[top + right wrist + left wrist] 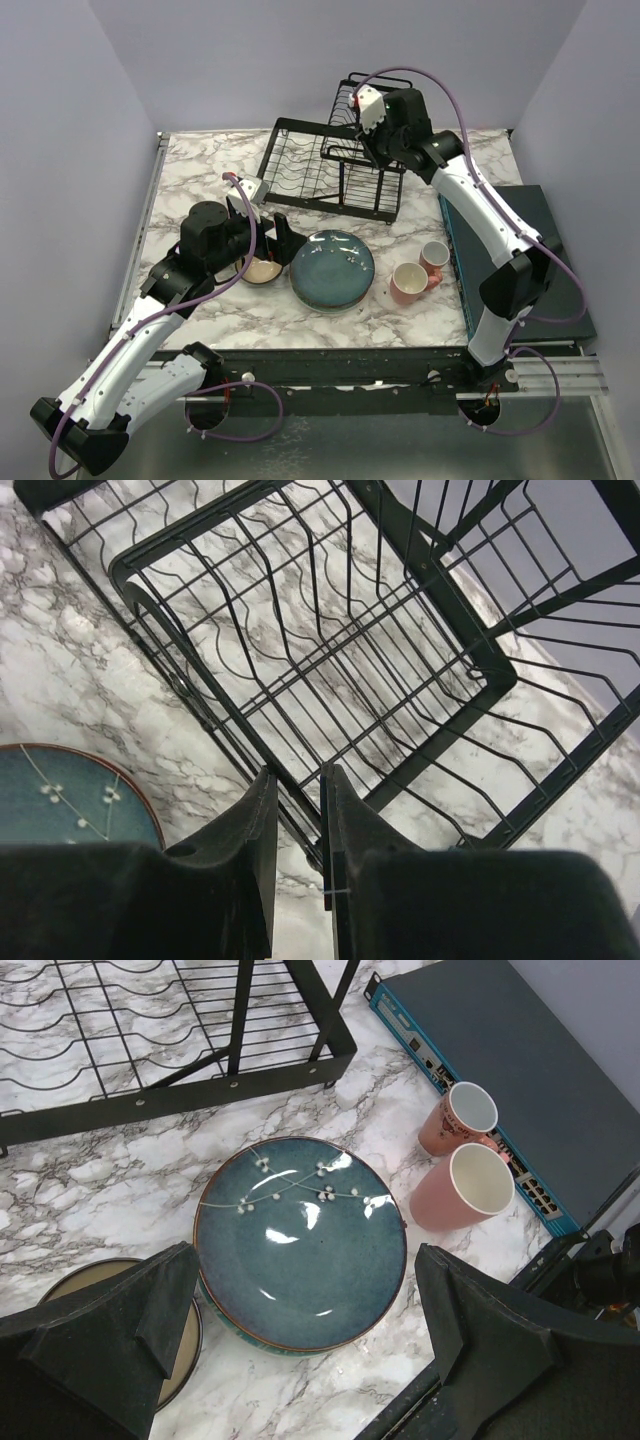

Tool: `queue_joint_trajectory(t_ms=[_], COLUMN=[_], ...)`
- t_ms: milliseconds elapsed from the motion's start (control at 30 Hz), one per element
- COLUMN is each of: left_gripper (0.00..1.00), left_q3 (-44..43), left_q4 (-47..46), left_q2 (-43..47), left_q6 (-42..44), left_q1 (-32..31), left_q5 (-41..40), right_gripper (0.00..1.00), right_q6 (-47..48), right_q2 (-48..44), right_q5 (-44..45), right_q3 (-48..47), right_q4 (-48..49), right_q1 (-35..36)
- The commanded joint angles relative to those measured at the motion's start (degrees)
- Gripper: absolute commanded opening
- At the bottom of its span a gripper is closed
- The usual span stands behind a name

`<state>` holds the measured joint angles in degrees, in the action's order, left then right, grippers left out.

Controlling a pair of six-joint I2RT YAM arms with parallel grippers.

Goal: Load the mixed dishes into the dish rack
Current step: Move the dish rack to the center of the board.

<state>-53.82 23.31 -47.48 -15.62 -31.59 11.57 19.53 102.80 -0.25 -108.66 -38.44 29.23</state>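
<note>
On the veined marble table (190, 180), just left of the plate (333, 268), a bowl (262, 270) is sitting upright. It is round, dark outside and matte tan inside. The left gripper (305, 1255) is hovering above the plate's left side, its two blunt black fingers (110, 1340) spreading as wide as they go and holding nothing.

The plate is lying flat, a glossy teal disc with a thin brown rim and a painted sprig of white blossoms. Another dish's edge is peeking out beneath it.

Behind the plate the rack (335, 165) is standing on the table. It is made of thin black wire, with wavy slots running across a wide lower tray and a smaller basket rising on an angled frame. Above the rack, behind and slightly right of the plate, the right gripper (298, 780) is pointing down at the wires. Its jaws are standing only a narrow slit apart, with a black wire of the rack between them.

Right of the plate a larger mug (465, 1185) and a smaller mug (458, 1120) are standing upright side by side. Both are matte pink with white insides, and whether they are touching I cannot tell. Farther right of the plate a slab (510, 250) is lying flat, dark teal and rectangular, with a blue edge facing the mugs.
</note>
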Motion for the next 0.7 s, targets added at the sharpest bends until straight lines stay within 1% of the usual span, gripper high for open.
queue_joint_trajectory(t_ms=[0,167,367,667], left_gripper=[0.99,0.99,0.99,0.99], left_q3=[0.8,0.8,0.7,0.6], left_q4=[0.0,-0.1,0.0,0.1], left_q2=[0.7,0.7,0.9,1.1], left_q6=[0.4,0.4,0.5,0.5], left_q1=[0.2,0.2,0.2,0.2], left_q5=[0.9,0.8,0.6,0.7], right_gripper=[0.0,0.0,0.0,0.0], right_q6=[-13.6,-17.0,-20.6,-26.6], right_q2=[-3.1,-5.1,-5.7,-6.3], right_q5=[3.4,1.9,4.9,5.5], right_q3=[0.0,2.3,4.0,5.7], right_q4=[-3.9,-3.7,-4.1,-3.7], right_q1=[-0.6,0.4,3.8,6.3])
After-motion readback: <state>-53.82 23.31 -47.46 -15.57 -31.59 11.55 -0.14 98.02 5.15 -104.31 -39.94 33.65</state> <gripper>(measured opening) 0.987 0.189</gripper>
